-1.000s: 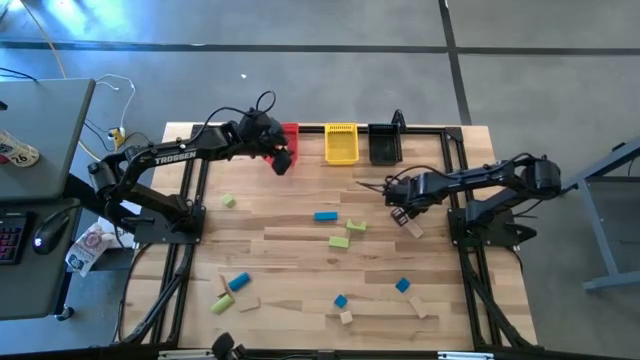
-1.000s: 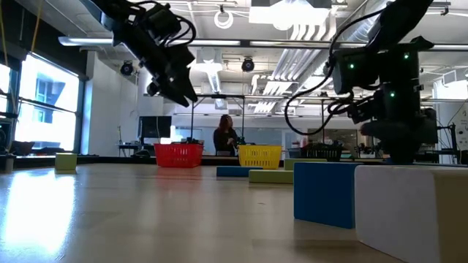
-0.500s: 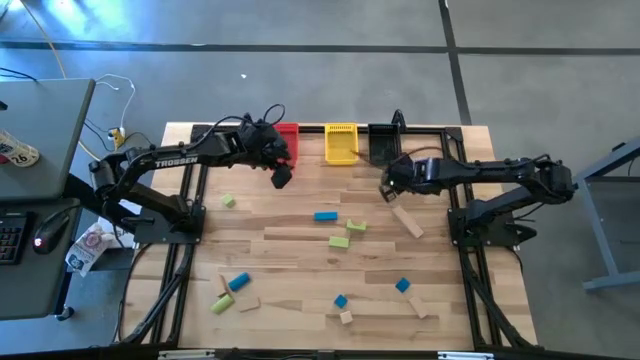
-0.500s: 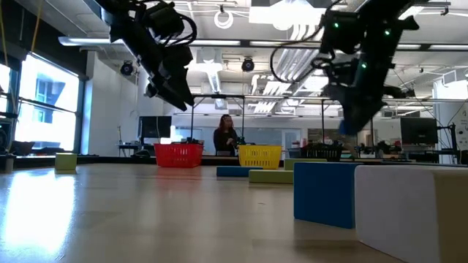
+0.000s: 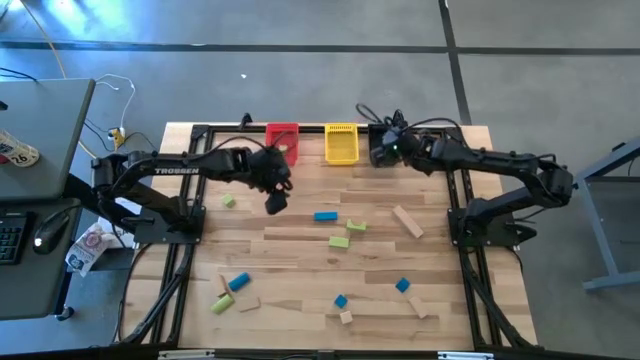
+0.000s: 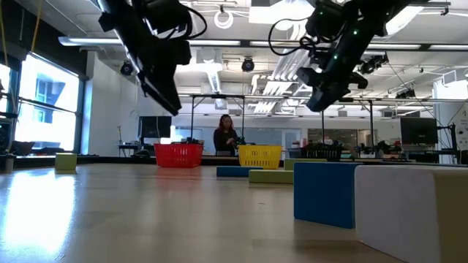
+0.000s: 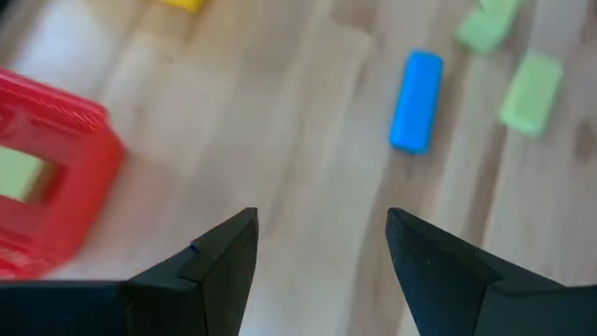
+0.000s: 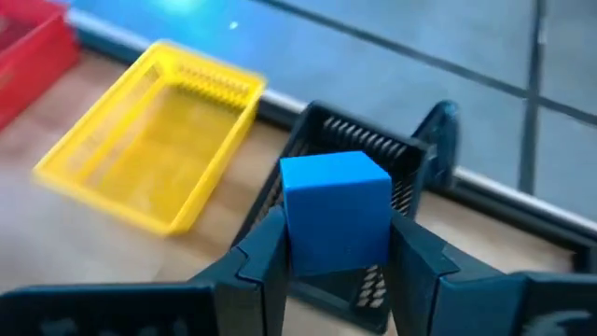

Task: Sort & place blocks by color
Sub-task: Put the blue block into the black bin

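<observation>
Blue cube [image 8: 336, 212] clamped in right tool [image 8: 336, 271], above black bin [image 8: 373, 149].

1. A red bin [image 5: 283, 135] sits at the far edge of the wooden surface [image 5: 300, 270], with a yellow bin [image 5: 341, 143] just beside it and a black bin [image 8: 359, 177] next along.
2. A black metal frame [image 5: 180, 260] runs around the surface's edges.
3. A grey desk [image 5: 35, 170] stands off to one side of the surface, bearing a keyboard [image 5: 8, 236] and a mouse [image 5: 42, 234].
4. A yellow cable [image 5: 55, 50] trails across the grey floor [image 5: 300, 25].
5. In the low view, a person [image 6: 224, 136] is in the room behind the bins, under ceiling ducts [image 6: 292, 33], with bright windows [image 6: 44, 102] to the side.
</observation>
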### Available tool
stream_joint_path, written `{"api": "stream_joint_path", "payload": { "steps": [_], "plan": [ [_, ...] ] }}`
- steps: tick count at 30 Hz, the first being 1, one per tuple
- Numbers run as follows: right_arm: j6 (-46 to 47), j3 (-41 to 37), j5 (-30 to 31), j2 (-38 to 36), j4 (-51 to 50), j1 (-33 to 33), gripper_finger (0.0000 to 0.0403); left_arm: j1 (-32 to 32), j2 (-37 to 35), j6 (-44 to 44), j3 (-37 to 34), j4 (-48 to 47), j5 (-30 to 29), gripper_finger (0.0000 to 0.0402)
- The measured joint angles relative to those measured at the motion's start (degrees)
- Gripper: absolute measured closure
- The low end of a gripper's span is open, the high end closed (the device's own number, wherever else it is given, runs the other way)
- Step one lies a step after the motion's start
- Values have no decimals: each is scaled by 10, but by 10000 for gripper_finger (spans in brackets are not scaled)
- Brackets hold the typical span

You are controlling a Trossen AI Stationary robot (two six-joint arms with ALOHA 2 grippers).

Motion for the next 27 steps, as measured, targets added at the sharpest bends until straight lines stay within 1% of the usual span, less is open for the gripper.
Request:
{"api": "stream_joint_path", "payload": {
  "steps": [3,6,12,19,27],
  "plan": [
    [0,0,13,4,13,-21,288,-28,0,0,0,-19,0,179],
    [0,0,6,17,25,-40,288,-59,0,-1,0,-23,0,179],
    [0,0,-49,78,47,-65,288,-118,0,-3,0,-45,0,179],
    [2,0,-98,135,53,-84,288,-180,0,-56,0,-93,0,179],
    [-1,0,-108,157,52,-92,286,-247,0,-123,0,-112,0,179]
  ]
}}
